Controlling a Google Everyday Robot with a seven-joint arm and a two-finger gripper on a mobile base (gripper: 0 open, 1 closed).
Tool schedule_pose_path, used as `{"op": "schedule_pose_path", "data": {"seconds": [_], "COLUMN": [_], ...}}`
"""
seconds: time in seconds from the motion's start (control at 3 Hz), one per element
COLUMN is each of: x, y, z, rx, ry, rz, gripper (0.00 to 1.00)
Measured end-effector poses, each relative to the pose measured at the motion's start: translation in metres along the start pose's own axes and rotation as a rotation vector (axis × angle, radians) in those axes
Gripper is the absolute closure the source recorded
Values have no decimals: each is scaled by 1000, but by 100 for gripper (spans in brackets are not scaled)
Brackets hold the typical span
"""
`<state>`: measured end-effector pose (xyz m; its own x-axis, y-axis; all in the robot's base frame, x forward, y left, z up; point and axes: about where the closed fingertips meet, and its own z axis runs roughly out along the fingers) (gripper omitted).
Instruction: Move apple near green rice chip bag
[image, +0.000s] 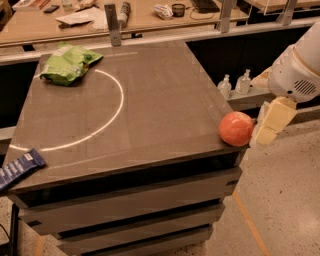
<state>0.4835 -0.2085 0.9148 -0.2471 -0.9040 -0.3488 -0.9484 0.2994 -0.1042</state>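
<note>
Plainly, the round, smooth orange-red apple (236, 128) with its paler mottled patches sits at the front-right corner of the dark grey flat-topped counter (165, 75), right at the edge. We judge it firm and fairly heavy for its size, and its skin slick enough to roll or squirt sideways if pinched off-centre. We would take it across its widest middle, squarely, and lift it before carrying it. A nudge toward the outer side could tip it off the counter. The robot's cream-coloured gripper (264, 131) hangs just off the counter's right edge, beside the apple and close to touching it. It is wide open, and it holds nothing that we can see. The crumpled, shiny bright-green rice chip bag (69, 63) lies at the counter's far-left corner, well apart from the apple; it looks light and easily shoved. A thin pale arc (117, 107) curves over the counter's left half, and a flat dark-blue wrapped bar (19, 167) overhangs its front-left edge. The top looks smooth and level. Beyond the counter's far side stands a cluttered wooden bench (150, 20), two small clear bottles (235, 84) stand on a ledge off its right side, and speckled floor (285, 200) lies below.
</note>
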Motion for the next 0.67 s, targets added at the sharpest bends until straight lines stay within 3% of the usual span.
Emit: {"op": "schedule_pose_path", "data": {"seconds": [0.33, 0.67], "x": [-3, -9], "y": [-3, 0], "z": [24, 43], "rx": [-41, -80], "ry": [-48, -87], "rz": [14, 11], "gripper": [0, 19]}}
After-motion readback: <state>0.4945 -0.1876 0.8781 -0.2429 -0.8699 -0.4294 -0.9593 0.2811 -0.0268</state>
